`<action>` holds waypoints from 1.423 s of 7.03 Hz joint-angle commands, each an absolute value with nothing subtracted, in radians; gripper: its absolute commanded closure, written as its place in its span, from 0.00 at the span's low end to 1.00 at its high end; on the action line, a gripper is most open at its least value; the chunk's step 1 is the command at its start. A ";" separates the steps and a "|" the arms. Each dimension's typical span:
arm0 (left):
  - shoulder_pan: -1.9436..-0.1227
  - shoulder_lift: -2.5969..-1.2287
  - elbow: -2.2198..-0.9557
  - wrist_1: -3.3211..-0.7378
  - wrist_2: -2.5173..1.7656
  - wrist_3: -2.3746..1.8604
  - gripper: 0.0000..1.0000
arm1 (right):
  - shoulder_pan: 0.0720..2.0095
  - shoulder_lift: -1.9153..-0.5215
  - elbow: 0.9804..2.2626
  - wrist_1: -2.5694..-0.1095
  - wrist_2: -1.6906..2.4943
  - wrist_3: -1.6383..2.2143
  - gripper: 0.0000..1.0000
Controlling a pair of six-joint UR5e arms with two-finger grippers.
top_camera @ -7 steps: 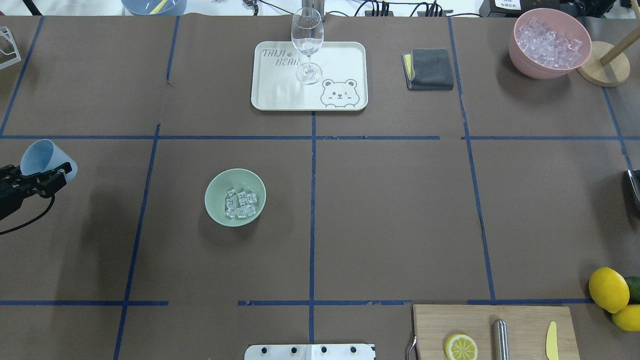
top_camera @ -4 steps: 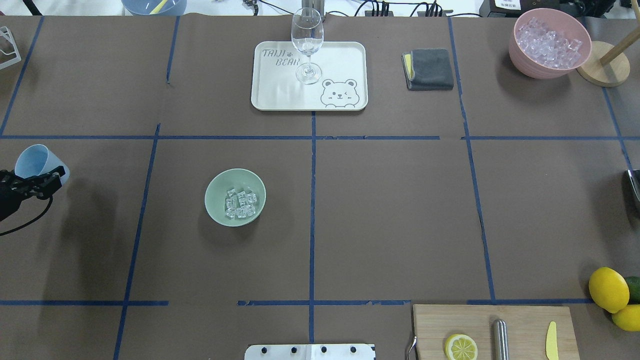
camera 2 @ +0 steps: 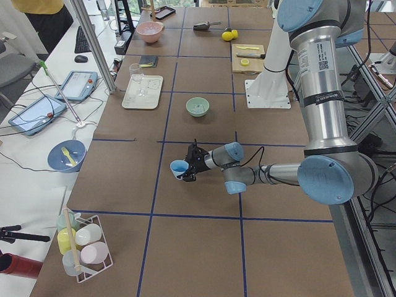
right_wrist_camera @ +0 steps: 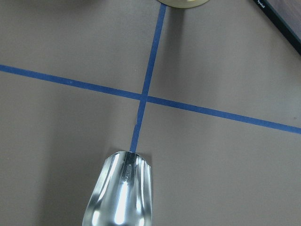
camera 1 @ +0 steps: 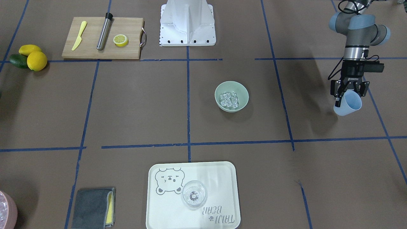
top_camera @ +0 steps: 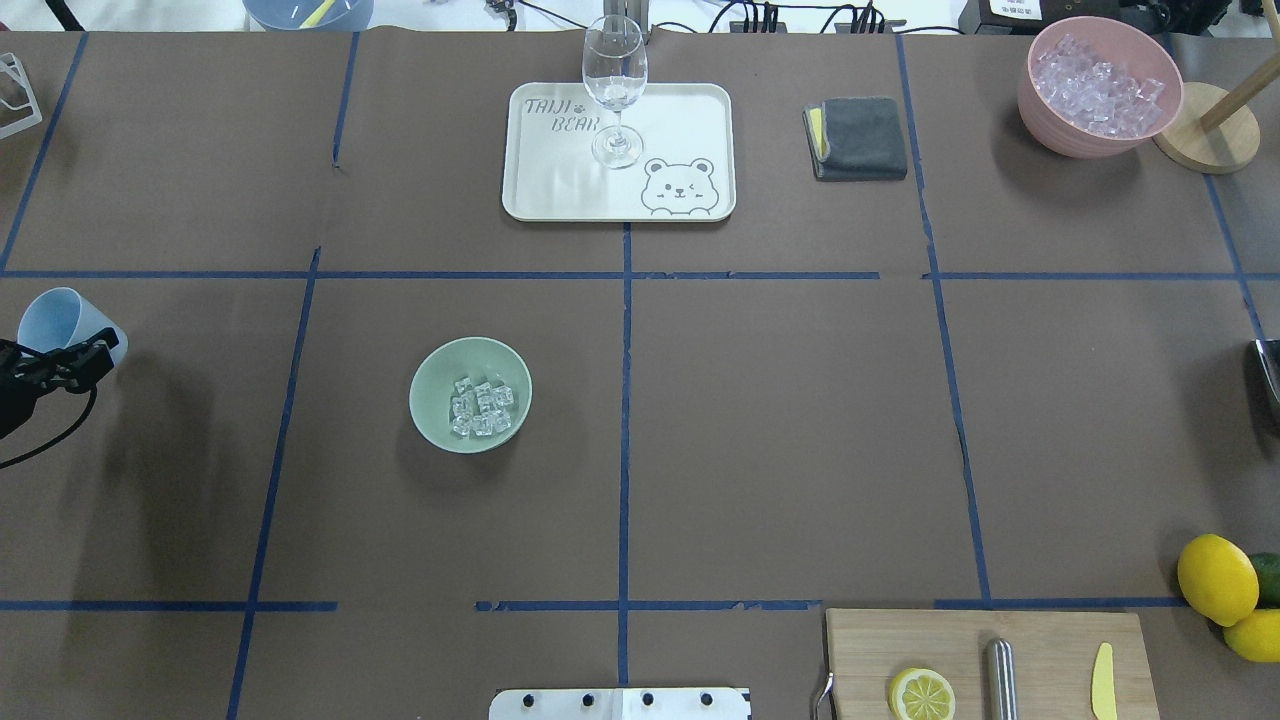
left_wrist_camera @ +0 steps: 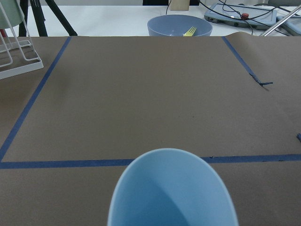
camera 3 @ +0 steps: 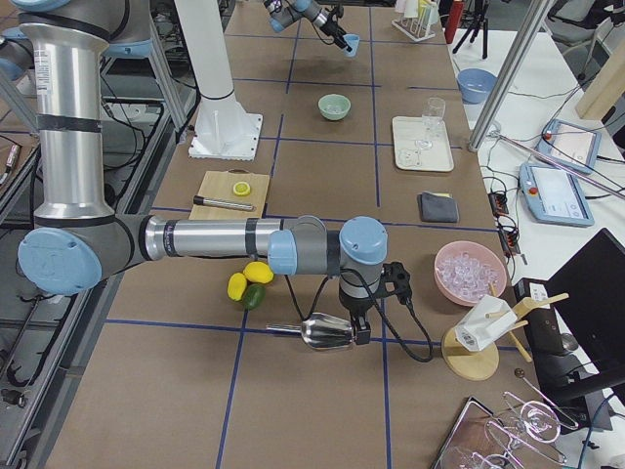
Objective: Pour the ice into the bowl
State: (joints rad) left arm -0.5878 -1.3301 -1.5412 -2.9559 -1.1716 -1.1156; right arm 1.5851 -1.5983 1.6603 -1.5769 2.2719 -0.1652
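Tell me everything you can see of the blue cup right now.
The cup is light blue, smooth and plastic-looking, tapered, with no handle. The left gripper is shut on its sides and holds it upright, standing on the table, out at the robot's left and well apart from the bowl. Its mouth faces up. The left wrist view looks into it, and what shows of the inside looks empty.

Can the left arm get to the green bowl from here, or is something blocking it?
Probably yes. The left pincer, shut on the blue cup, hangs off to one side of the bowl, and nothing stands on the table between them.
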 commanded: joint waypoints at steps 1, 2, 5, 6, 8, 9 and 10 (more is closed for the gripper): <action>-0.571 -1.331 -1.540 -2.956 -1.170 -1.118 1.00 | 1.585 -1.598 1.660 -1.577 2.272 -0.164 0.00; -0.560 -1.331 -1.540 -2.957 -1.172 -1.120 1.00 | 1.586 -1.598 1.660 -1.577 2.272 -0.164 0.00; -0.523 -1.333 -1.540 -2.959 -1.170 -1.120 0.82 | 1.586 -1.598 1.660 -1.577 2.270 -0.166 0.00; -0.517 -1.333 -1.540 -2.959 -1.170 -1.118 0.46 | 1.586 -1.598 1.660 -1.577 2.270 -0.164 0.00; -0.517 -1.332 -1.542 -2.962 -1.167 -1.117 0.00 | 1.586 -1.595 1.660 -1.577 2.270 -0.164 0.00; -0.515 -1.331 -1.543 -2.962 -1.167 -1.115 0.00 | 1.586 -1.595 1.660 -1.577 2.270 -0.163 0.00; -0.517 -1.328 -1.551 -2.964 -1.167 -1.112 0.00 | 1.586 -1.595 1.660 -1.577 2.270 -0.163 0.00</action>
